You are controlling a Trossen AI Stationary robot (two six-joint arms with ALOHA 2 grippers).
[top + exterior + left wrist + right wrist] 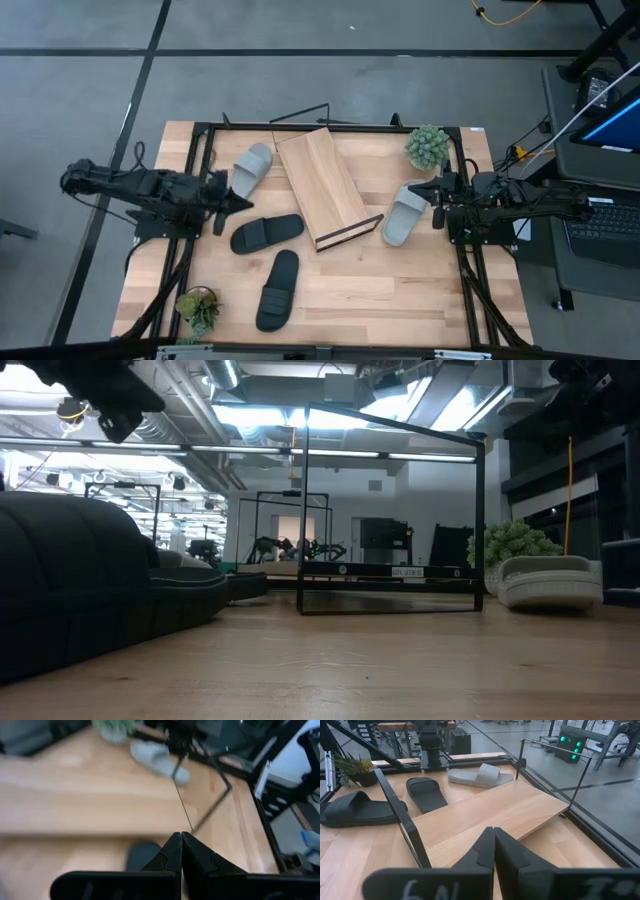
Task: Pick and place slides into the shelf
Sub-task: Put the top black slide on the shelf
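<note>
From my seat, nothing is on the shelf yet, so I judge the task barely begun. On the left, my left gripper [243, 201] hovers over the table with its fingers pressed together and empty, pointing toward the middle. Just ahead of it sit two candidates: a light grey rubber slide sandal [252, 168] lying off to the far side of the tip, its long axis angled from the near left to the far right, and a matte black rubber slide sandal [267, 232] on the near side, lying almost crosswise to the table. A second black slide [278, 290] lies nearer the front edge, roughly lengthwise, with a small green potted plant [199, 307] to its left. In the centre lies the slanted light-wood shelf board with a dark front edge [320, 187], bare, its long axis running diagonally. To its right, the other grey slide [405, 213] rests just beside my right gripper [437, 207], whose fingers are also closed on nothing. I judge each arm is nearest its own grey slide, and either must open before descending.
</note>
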